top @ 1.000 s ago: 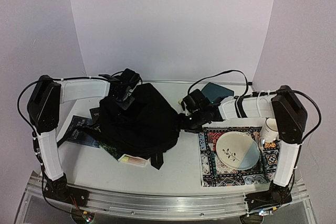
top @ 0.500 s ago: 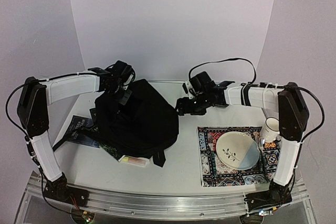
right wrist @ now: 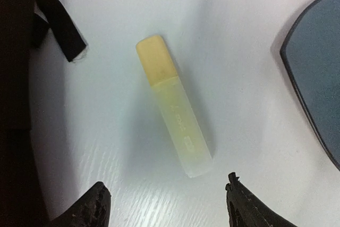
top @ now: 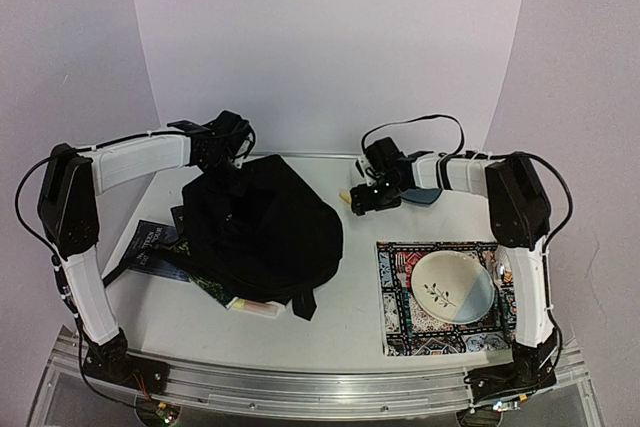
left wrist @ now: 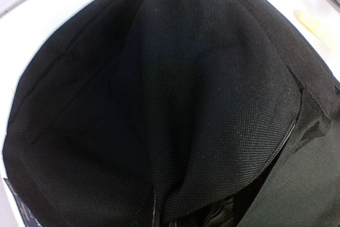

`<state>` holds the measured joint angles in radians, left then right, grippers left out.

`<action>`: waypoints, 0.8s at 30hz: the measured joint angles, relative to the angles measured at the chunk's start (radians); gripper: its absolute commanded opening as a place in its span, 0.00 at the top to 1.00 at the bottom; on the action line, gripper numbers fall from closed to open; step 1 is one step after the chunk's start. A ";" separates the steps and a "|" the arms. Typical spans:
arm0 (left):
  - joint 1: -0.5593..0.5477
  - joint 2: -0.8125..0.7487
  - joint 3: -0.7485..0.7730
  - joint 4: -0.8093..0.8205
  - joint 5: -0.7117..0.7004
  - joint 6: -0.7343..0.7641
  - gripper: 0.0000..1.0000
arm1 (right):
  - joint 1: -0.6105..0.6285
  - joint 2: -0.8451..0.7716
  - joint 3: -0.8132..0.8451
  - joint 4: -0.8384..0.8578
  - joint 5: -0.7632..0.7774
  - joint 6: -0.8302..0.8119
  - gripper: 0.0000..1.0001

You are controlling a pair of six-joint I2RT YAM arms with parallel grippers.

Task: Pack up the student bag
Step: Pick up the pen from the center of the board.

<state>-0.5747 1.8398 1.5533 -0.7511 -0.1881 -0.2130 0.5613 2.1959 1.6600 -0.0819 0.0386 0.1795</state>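
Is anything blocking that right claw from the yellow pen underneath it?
Nothing visible. The right gripper hangs open over the yellow highlighter; the bag strap and a dark teal object lie off to either side.

- Top view: even, diffuse overhead light, moderately bright. The backdrop (top: 330,37) has a lavender cast and is dimmer on the side panels.
- Shadows on the table (top: 350,317) are soft and low-contrast, with no hard edges.
- The student bag (top: 265,227) is crushed to near-solid black there, with almost no fabric detail. The frame is soft overall and low-res.
- Mild sheen on the front metal rail (top: 320,382).
- Left wrist view: dark, filled with black fabric. The weave is sharp mid-frame, the lower left falls to pure black, and the table slivers at the top corners are blown white.
- Right wrist view: bright, and the table is slightly overexposed with a purple tint. The highlighter (right wrist: 172,104) is a bit soft and casts a faint diffuse shadow on its left side. The dark left edge shows no detail.
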 measured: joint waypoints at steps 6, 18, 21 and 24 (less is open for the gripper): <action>0.000 0.001 0.028 -0.035 0.048 -0.025 1.00 | -0.001 0.114 0.070 -0.010 0.008 -0.043 0.33; 0.000 0.001 0.033 -0.046 0.115 -0.049 1.00 | -0.001 0.175 0.135 0.004 0.001 -0.058 0.71; 0.000 0.007 0.049 -0.057 0.135 -0.050 1.00 | 0.001 0.174 0.132 0.008 -0.003 -0.055 0.79; 0.000 0.017 0.066 -0.063 0.154 -0.052 1.00 | 0.001 0.163 0.112 0.022 -0.007 -0.054 0.87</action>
<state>-0.5747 1.8571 1.6195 -0.8140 -0.0338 -0.2650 0.5619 2.3594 1.7719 -0.0598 0.0318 0.1259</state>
